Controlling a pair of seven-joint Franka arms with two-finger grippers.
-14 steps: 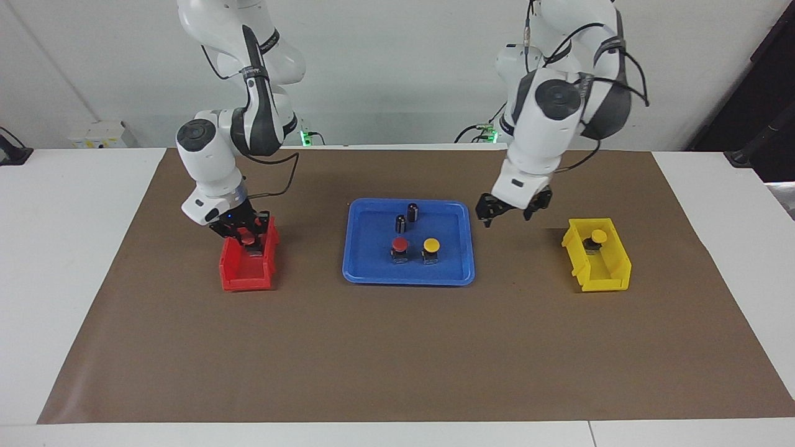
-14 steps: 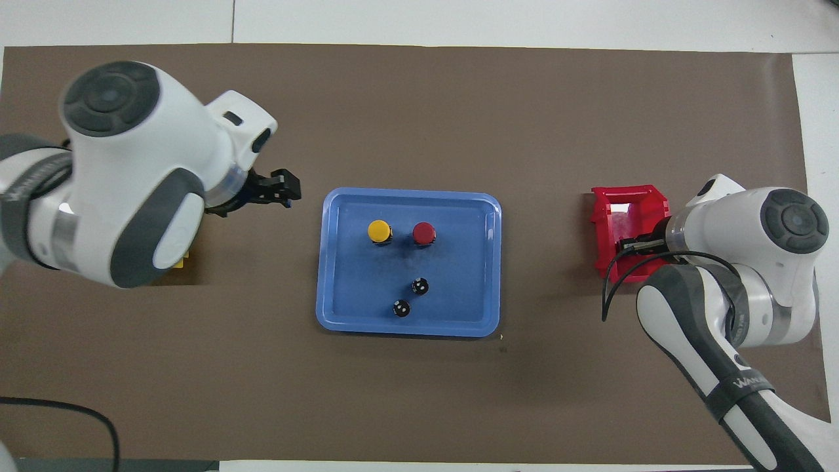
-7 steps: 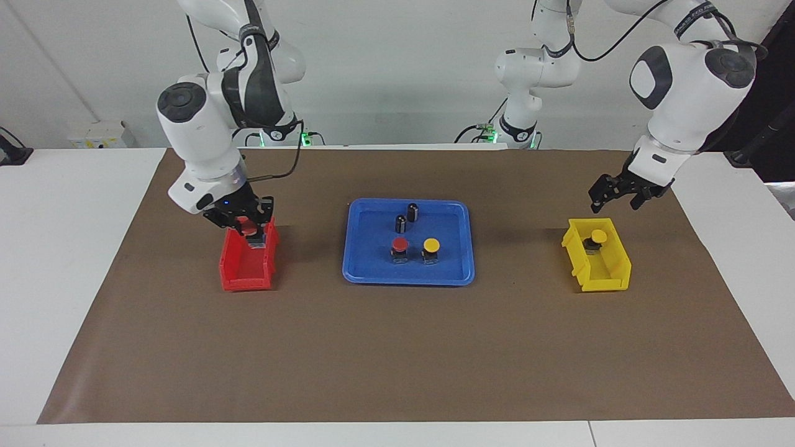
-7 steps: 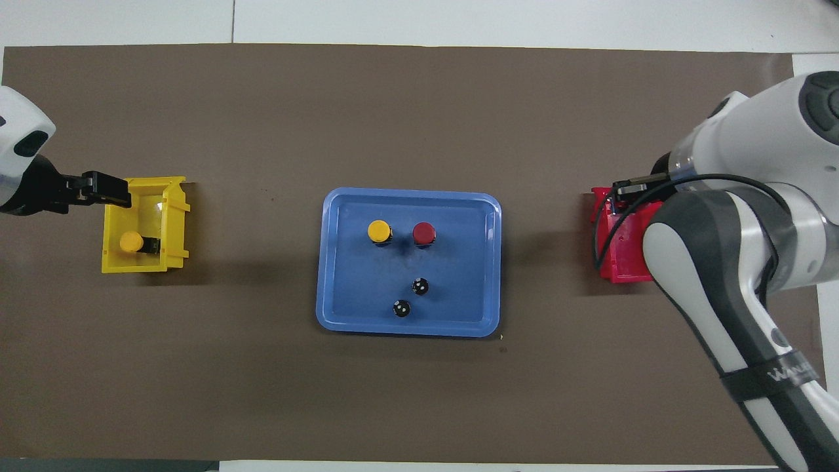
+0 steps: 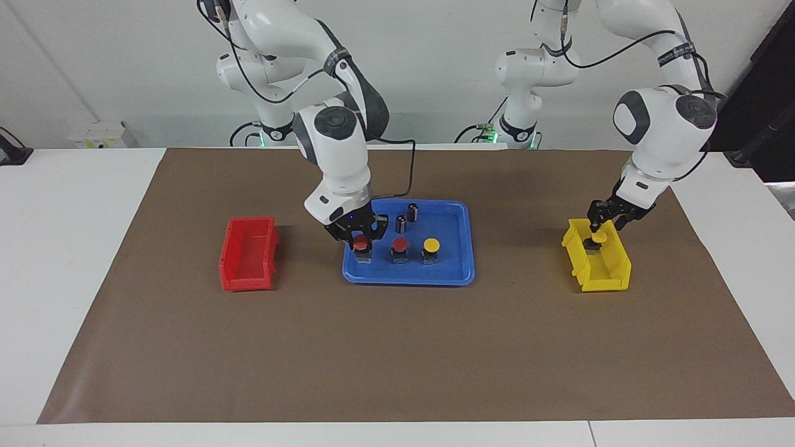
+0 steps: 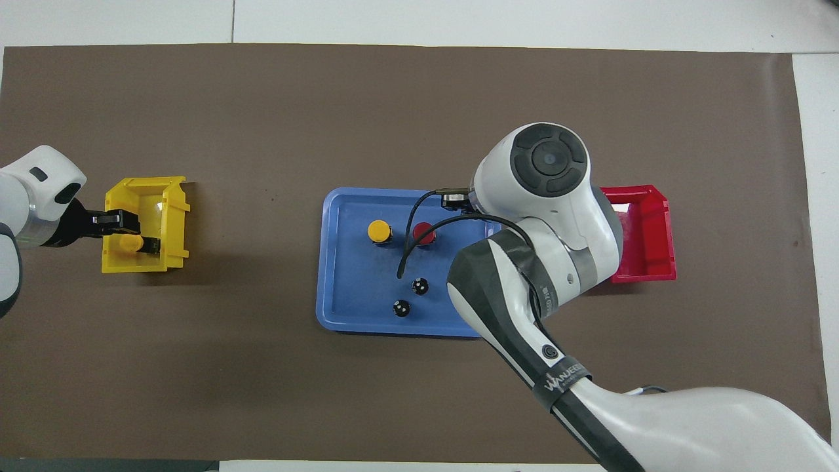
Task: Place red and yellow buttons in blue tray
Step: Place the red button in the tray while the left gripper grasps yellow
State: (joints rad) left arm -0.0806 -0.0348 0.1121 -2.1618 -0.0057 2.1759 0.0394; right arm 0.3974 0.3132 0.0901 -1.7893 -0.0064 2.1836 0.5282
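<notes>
A brown mat [image 5: 397, 347] covers the white table [image 5: 74, 248]. The right gripper [image 5: 360, 239] pinches a red button [image 5: 360, 244] over the blue tray [image 5: 456, 273]. The left gripper [image 5: 604, 218] is spread over the yellow bin [image 5: 612, 273].

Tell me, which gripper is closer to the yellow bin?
Left. The left gripper is right over the yellow bin and its button. The right gripper is over the blue tray, holding a red button.

A dark band [image 6: 562, 381] around the right arm's forearm carries pale lettering that reads roughly "WANJEE", with a round logo just above it. Nothing else here can be read.
</notes>
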